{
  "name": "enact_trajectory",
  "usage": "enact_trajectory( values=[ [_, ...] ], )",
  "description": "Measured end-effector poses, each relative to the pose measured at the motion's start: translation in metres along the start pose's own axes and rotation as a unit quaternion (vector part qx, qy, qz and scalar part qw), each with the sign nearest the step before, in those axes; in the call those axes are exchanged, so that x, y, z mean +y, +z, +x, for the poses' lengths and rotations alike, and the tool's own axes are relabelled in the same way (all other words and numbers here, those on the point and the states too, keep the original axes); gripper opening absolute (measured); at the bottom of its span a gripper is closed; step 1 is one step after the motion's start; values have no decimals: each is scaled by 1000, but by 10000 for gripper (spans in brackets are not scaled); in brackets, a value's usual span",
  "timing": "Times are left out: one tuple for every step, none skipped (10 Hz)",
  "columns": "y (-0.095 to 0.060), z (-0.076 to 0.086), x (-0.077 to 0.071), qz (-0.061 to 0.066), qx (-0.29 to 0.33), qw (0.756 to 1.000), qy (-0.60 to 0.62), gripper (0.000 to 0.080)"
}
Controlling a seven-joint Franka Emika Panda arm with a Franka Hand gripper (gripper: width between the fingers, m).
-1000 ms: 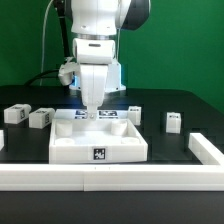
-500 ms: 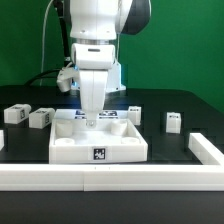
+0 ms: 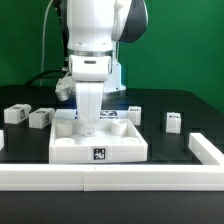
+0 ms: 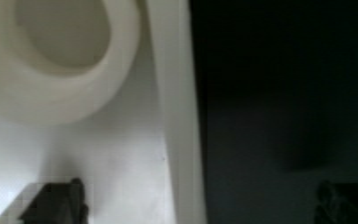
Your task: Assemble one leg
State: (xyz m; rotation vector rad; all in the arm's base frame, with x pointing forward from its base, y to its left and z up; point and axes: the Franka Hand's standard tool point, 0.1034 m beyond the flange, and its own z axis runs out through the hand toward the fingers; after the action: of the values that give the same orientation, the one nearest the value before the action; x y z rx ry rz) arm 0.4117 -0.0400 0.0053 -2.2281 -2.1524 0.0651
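Note:
Small white legs with black-and-white tags lie on the black table: two at the exterior view's left (image 3: 14, 114) (image 3: 41, 118), one at its right (image 3: 173, 122), and one behind the large white board (image 3: 134, 113). My gripper (image 3: 88, 123) hangs low over the back left part of that board (image 3: 100, 142), which has round corner sockets. In the wrist view the gripper (image 4: 197, 205) is open and empty. Its dark fingertips (image 4: 51, 205) stand wide apart, astride the board's edge (image 4: 172, 120), with a round socket (image 4: 60, 45) close by. No leg shows in the wrist view.
A white rail (image 3: 110, 178) runs along the table's front, with a second piece (image 3: 205, 148) at the exterior view's right. The arm's body hides the back middle of the table.
My gripper sits slightly lower. The legs and the board have not moved.

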Motion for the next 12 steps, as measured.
enact_trajectory(
  values=[
    [0, 0, 0, 0, 0, 1000, 0, 650],
    [0, 0, 0, 0, 0, 1000, 1, 522],
    [0, 0, 0, 0, 0, 1000, 1, 522],
    [0, -1, 0, 0, 0, 1000, 1, 386],
    [0, -1, 0, 0, 0, 1000, 1, 386],
    [0, -1, 0, 0, 0, 1000, 1, 185],
    [0, 0, 1, -1, 0, 1000, 0, 68],
    [-1, -1, 2, -3, 0, 1000, 1, 68],
    [-1, -1, 2, -3, 0, 1000, 1, 52],
    [-1, -1, 2, -4, 0, 1000, 1, 52],
    [-1, -1, 2, -4, 0, 1000, 1, 52],
    [-1, -1, 2, -4, 0, 1000, 1, 52]
  ],
)
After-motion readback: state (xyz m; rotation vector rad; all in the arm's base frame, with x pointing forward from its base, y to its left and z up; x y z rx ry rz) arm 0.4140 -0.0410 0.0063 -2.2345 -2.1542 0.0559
